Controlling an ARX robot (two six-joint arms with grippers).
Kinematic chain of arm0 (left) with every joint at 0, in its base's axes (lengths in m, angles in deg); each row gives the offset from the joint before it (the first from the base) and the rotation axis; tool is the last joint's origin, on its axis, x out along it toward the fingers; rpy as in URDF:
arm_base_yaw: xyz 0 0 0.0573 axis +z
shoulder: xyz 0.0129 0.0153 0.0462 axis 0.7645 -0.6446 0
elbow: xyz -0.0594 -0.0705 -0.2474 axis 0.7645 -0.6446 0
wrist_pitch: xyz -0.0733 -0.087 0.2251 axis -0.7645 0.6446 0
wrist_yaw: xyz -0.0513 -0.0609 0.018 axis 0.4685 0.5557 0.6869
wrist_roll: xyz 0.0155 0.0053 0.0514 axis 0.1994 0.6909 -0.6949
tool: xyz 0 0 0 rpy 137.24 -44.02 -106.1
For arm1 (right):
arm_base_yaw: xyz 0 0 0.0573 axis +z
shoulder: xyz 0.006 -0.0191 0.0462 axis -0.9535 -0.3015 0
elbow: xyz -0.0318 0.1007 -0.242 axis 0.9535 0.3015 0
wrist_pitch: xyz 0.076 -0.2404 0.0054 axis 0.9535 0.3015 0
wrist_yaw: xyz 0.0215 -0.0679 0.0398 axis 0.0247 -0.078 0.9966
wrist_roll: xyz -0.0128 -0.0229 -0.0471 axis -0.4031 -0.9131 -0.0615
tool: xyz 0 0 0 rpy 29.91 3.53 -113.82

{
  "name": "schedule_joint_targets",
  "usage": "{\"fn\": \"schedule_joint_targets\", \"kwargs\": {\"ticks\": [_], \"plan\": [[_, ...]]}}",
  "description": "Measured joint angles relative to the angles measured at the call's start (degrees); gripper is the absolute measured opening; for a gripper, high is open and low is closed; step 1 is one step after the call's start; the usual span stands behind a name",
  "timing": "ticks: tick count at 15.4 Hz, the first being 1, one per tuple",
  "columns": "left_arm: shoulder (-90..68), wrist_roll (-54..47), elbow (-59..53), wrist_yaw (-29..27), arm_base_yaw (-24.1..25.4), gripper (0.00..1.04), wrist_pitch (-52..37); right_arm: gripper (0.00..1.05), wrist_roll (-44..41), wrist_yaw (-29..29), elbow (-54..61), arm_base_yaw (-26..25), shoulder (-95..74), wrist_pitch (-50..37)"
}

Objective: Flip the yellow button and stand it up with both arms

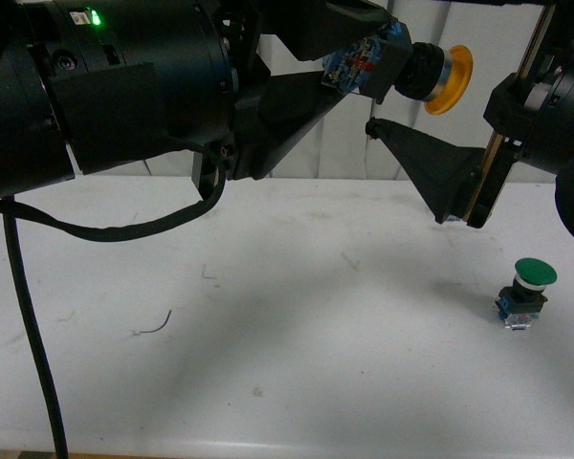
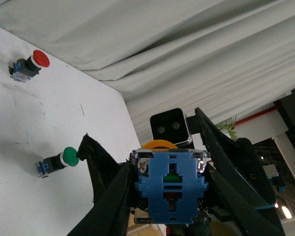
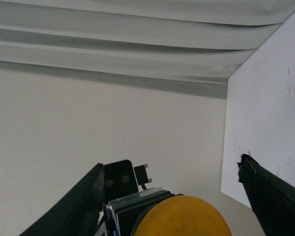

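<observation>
Yellow button (image 1: 423, 71) gripped by left jaws, cap between spread right jaws

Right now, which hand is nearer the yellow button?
Left. The left hand is shut on the yellow button, gripping its blue base and holding it in the air. The right hand is open, with fingers on either side of the cap, apparently not touching.

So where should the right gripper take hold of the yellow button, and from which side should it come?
Probably best at the black collar just behind the cap, coming from the cap end. The left gripper holds the yellow button in the air by its blue block, lying sideways, so only the cap end is free, and it points toward the open right gripper.
</observation>
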Motion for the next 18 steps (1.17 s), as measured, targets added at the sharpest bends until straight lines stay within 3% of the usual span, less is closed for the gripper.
{"fn": "schedule_joint_targets", "kwargs": {"ticks": [1, 3, 10, 11, 13, 16, 18], "plan": [[0.00, 0.00, 0.00, 0.00, 0.00, 0.36, 0.00, 0.77, -0.42, -0.07, 0.00, 0.00, 0.00, 0.00], [-0.11, 0.11, 0.00, 0.13, 0.28, 0.36, -0.24, 0.36, -0.59, -0.20, -0.11, 0.00, 0.15, -0.13], [-0.22, 0.44, 0.00, 0.44, 0.44, 0.35, -0.50, 0.33, -0.61, -0.24, -0.20, 0.00, 0.39, -0.11], [-0.22, 0.46, -0.02, 0.44, 0.44, 0.40, -0.61, 0.33, -0.63, -0.22, -0.20, -0.02, 0.39, -0.11], [-0.22, 0.44, -0.04, 0.83, 0.42, 0.66, -1.44, 0.33, -1.33, -0.22, -0.22, -0.07, 0.39, 0.15], [-0.22, 0.44, -0.04, 0.79, 0.66, 0.95, -1.60, 0.33, -1.57, -0.28, -0.22, -0.46, 0.39, 0.15], [-0.22, 0.44, -0.04, 0.79, 1.05, 0.97, -1.70, 0.33, -1.73, -0.28, -0.22, -0.50, 0.39, 0.13]]}}
